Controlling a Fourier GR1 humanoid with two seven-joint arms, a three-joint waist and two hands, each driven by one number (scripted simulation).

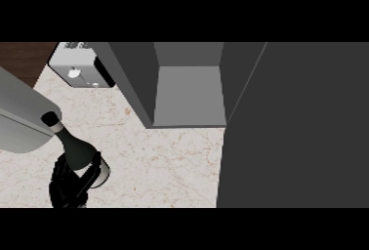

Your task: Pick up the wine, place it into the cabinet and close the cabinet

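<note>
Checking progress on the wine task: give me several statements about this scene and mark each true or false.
1. A hand is curled round the wine bottle. True.
2. The bottle is inside the cabinet. False: it is over the counter, left of the cabinet.
3. The cabinet door is closed. False: it stands open and the shelf shows.
4. A toaster sits at the counter's far left. True.

Left forearm (18,117): grey, large, enters at the view's left edge
Left hand (72,180): black, low at the left, fingers curled round the wine bottle (75,146), holding it by the body, neck tilted up-left
Right hand: not seen
</note>
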